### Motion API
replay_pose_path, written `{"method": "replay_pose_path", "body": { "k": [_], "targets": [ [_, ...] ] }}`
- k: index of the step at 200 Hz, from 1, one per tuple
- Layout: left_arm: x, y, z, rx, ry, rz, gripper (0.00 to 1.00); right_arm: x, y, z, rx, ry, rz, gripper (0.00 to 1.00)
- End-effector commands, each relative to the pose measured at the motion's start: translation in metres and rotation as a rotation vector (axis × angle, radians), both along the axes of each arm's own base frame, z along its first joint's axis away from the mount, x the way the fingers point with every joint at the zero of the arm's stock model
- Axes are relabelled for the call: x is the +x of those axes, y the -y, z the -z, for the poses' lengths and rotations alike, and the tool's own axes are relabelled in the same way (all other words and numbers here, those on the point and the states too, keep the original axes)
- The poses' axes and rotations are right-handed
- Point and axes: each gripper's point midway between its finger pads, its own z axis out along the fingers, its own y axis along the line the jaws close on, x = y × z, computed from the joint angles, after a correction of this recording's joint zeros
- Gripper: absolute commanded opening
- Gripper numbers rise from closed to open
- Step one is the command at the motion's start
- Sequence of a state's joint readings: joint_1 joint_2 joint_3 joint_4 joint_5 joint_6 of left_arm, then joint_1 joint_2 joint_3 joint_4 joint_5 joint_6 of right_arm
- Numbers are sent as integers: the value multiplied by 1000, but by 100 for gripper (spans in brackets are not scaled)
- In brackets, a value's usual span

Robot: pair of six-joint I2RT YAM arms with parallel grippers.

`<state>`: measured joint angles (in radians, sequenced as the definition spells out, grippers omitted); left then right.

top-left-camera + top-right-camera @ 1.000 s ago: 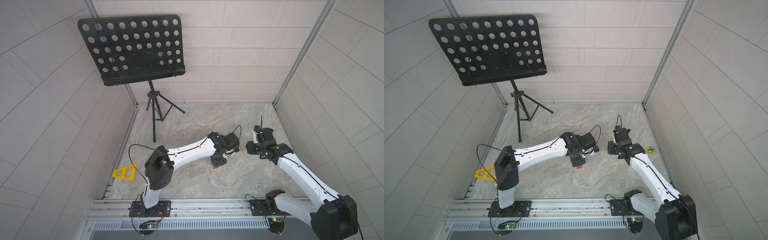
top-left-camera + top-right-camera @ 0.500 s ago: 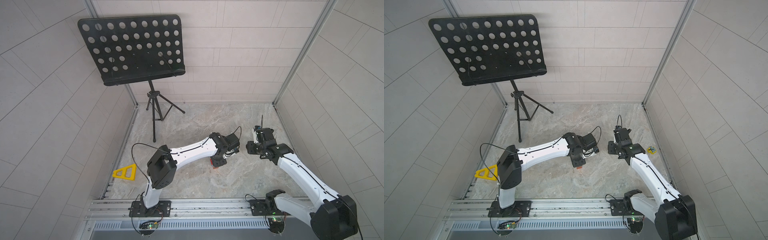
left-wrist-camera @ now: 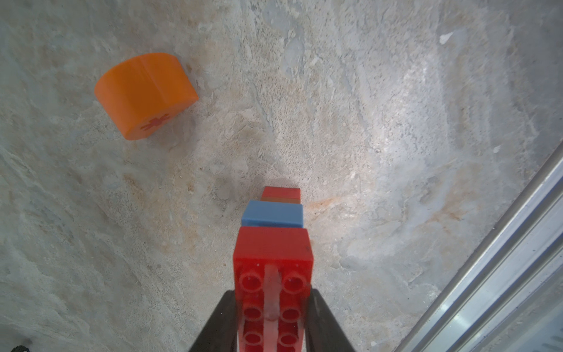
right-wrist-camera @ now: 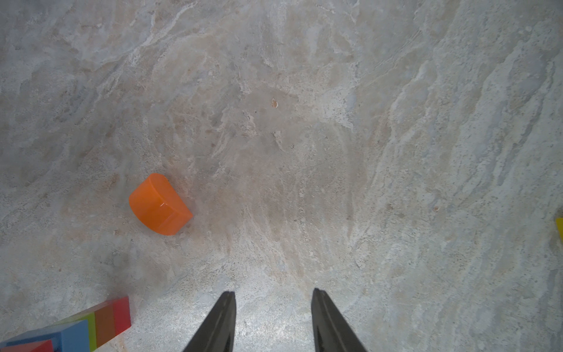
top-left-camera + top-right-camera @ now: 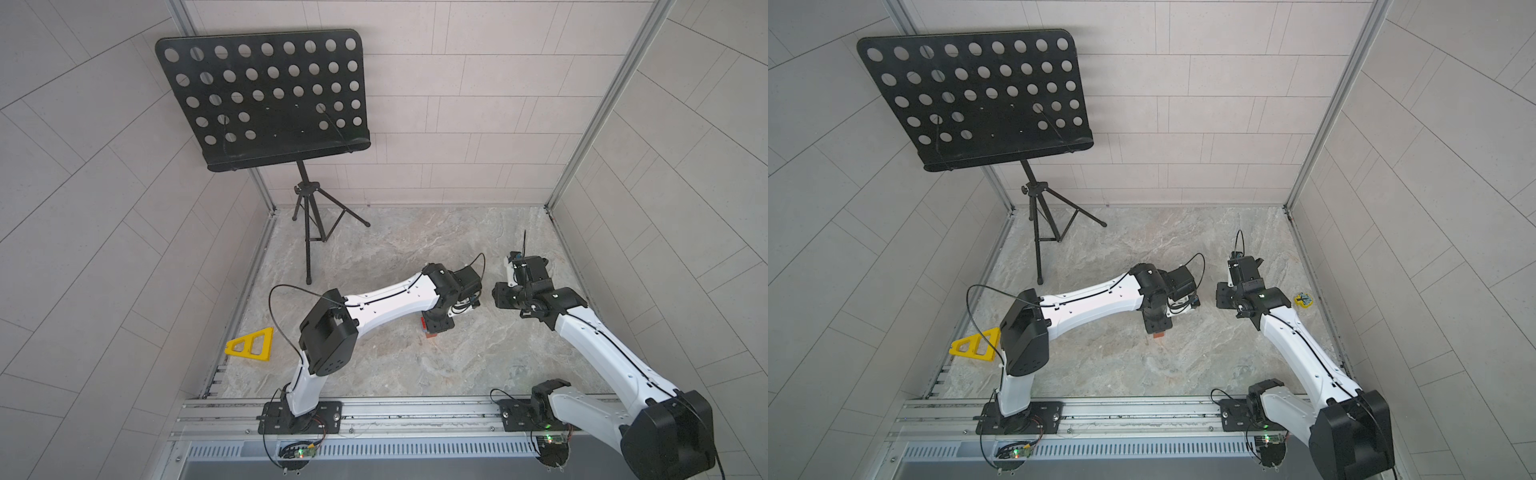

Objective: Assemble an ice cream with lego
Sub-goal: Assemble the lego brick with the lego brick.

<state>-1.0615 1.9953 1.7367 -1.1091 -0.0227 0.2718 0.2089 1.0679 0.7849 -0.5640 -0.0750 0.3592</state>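
My left gripper (image 3: 273, 294) is shut on the wide red brick (image 3: 272, 243) at the top of the partly built ice cream. Below that brick come a blue brick (image 3: 273, 215) and a narrow stem (image 3: 281, 193) whose foot is at the floor. In both top views only a red bit of the stack (image 5: 428, 332) shows under the left wrist. The orange half-round lego (image 3: 143, 91) with a red asterisk lies loose on the floor, apart from the stack. My right gripper (image 4: 273, 294) hangs open over bare floor, with the orange half-round (image 4: 158, 204) ahead and to one side.
A yellow triangular frame (image 5: 249, 345) lies by the left wall. A small yellow object (image 5: 1304, 300) sits near the right wall. The music stand's tripod (image 5: 309, 237) stands at the back left. A metal rail (image 5: 395, 411) runs along the front edge.
The left arm's elbow has drifted slightly to the right while its gripper keeps the stack in about the same place. The right arm has not moved.
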Motion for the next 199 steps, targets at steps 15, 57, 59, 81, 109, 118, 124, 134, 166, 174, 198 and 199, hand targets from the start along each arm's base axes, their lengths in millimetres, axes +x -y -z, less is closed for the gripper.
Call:
{"method": "replay_pose_path", "body": {
  "k": [15,57,59,81,109,118,124,134,166,174,198,199],
  "targets": [
    [-4,-1,0,41,-26,39,26,-2,2,3,-6,-3,-5,46],
    [-2,2,-4,39,-26,46,26,-2,2,3,-2,-3,-4,46],
    [-2,3,-4,38,-25,46,26,-2,1,3,-3,-4,-4,46],
    [0,5,-8,29,-15,45,26,-1,2,3,-1,-2,-5,46],
    [2,6,-12,19,-8,40,26,-1,1,5,2,-6,-7,46],
    [2,6,-12,18,-7,39,26,-1,1,4,3,-5,-7,46],
    [2,6,-12,18,-7,39,26,-1,1,4,4,-5,-7,46],
    [2,6,-11,22,-9,40,26,-1,1,5,4,-7,-7,46],
    [1,3,-6,38,-18,36,26,-1,1,5,4,-5,-9,46],
    [1,3,-5,39,-20,34,26,-1,1,5,4,-7,-10,46],
    [2,2,-3,41,-23,29,26,-1,1,5,4,-6,-9,46],
    [3,2,-3,41,-23,29,26,-1,1,5,4,-6,-9,46]
  ]
}}
